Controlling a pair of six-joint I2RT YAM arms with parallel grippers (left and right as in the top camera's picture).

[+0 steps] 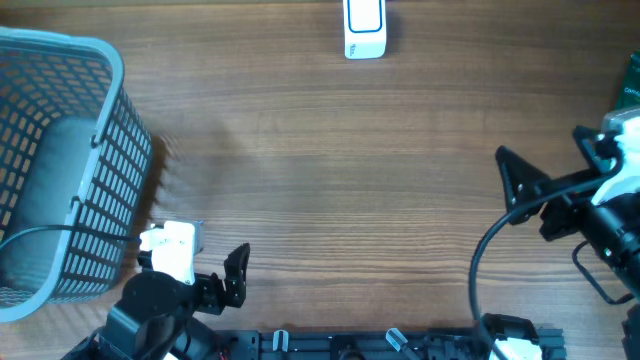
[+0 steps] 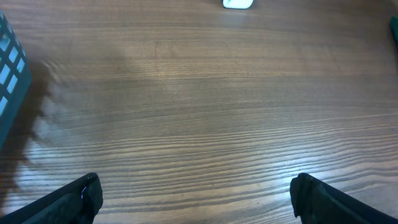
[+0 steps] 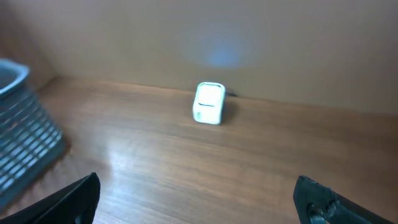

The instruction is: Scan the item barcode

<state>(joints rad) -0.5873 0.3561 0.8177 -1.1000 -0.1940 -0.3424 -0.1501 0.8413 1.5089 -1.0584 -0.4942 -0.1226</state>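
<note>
Both pincers are spread wide with nothing between the fingers. The right gripper (image 3: 198,193) points across the brown wood-grain table (image 1: 350,180) at the small white boxy scanner with blue trim (image 1: 364,28). In the right wrist view the scanner sits just about centred between the two black fingertips (image 3: 87,190), but it's well apart from them, up against the back wall. That arm comes in from the side of the table to the scanner's right, with its black cable looping down behind it.

The left gripper (image 2: 196,199) is well above the bare wood, on the opposite edge of the table from the scanner and off to its left. It's aimed roughly toward the scanner, which barely pokes into the top of the left wrist view.

Left of the scanner stands a blue-grey plastic lattice basket (image 1: 110,150), right beside the left arm, with nothing inside. A teal thing (image 1: 632,85) peeks in at the edge right of the scanner.
</note>
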